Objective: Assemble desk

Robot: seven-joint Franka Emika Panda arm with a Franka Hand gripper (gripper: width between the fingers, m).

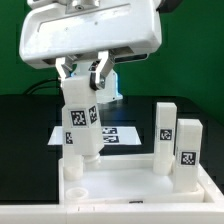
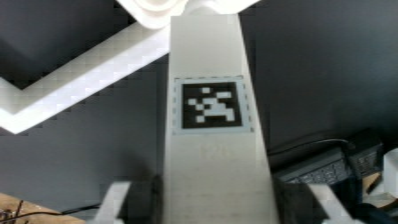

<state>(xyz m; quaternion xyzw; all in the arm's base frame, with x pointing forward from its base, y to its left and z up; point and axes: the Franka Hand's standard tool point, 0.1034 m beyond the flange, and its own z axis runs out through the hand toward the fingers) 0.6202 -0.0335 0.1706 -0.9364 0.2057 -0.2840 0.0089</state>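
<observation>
Bright even light, low resolution, soft wrist-view edges

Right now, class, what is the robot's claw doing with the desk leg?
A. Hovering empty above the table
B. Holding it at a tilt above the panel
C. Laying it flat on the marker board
B: the claw grips one leg at a tilt, its lower end above the panel.

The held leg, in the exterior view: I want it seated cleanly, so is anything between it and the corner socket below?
Nothing visible. The gripper holds the leg tilted, its lower end in the air above the panel. Two other legs stand toward the exterior view's right, and one at the left behind the held leg.
</observation>
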